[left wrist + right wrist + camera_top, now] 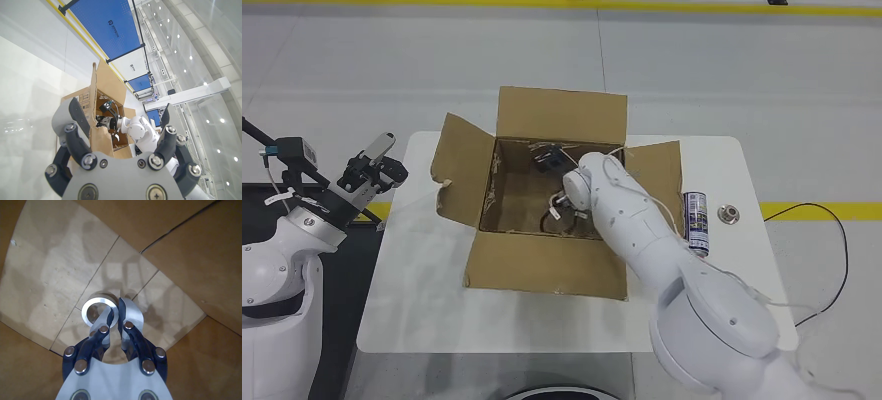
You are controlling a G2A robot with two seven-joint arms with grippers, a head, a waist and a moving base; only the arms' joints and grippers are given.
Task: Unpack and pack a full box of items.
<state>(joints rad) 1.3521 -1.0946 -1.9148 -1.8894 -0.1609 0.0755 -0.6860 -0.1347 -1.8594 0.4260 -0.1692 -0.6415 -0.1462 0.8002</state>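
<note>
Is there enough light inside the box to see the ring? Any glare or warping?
Right wrist view: box floor lit but streaked by right claw shadows; ring stands out bright. Left wrist view: ceiling lamps glare; straight lines bow. Top view: even light.

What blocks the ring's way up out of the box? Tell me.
Nothing visible: the right gripper clamps the metal ring by its wall inside the box, whose top flaps are folded open.
</note>
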